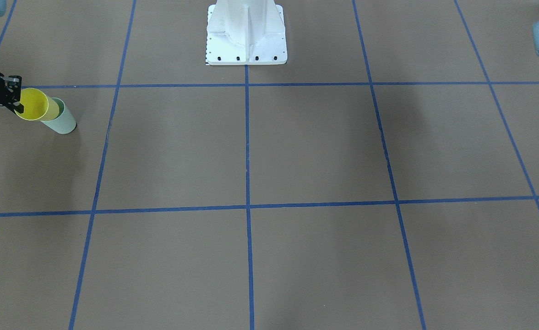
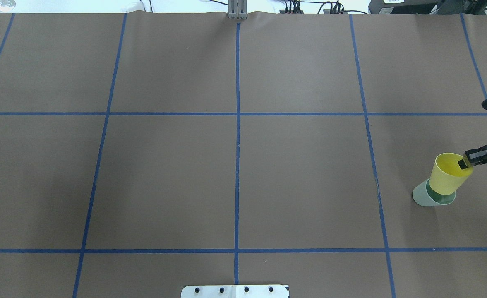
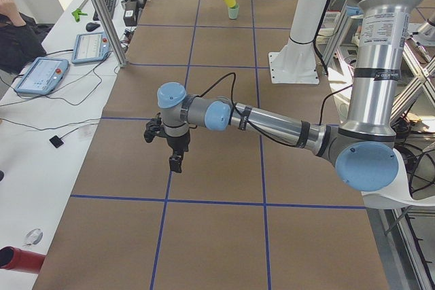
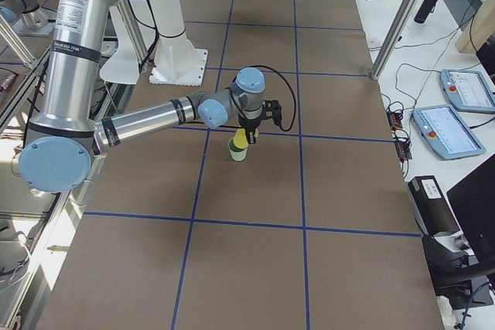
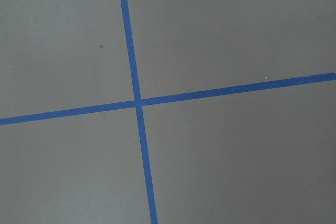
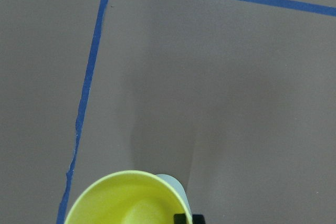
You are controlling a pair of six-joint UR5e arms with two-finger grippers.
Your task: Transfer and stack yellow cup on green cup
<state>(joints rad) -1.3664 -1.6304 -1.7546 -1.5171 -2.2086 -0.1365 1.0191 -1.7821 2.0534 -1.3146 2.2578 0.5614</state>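
Seating the cup squarely is what matters now, I judge. On the brown desk [image 2: 293,174], toward the robot's right, the green cup [image 2: 422,197] stands upright with the yellow cup [image 2: 448,179] partly nested inside. The right pincer [image 2: 462,163] is clamped on the yellow rim. Lower it straight, then release. The left pincer [image 3: 175,161] hangs idle, and I cannot tell its opening.

obstacles: white pedestal [image 1: 246,32], yellow cup [image 2: 448,180] in green cup [image 2: 423,198] | passage: table [image 2: 301,178] between
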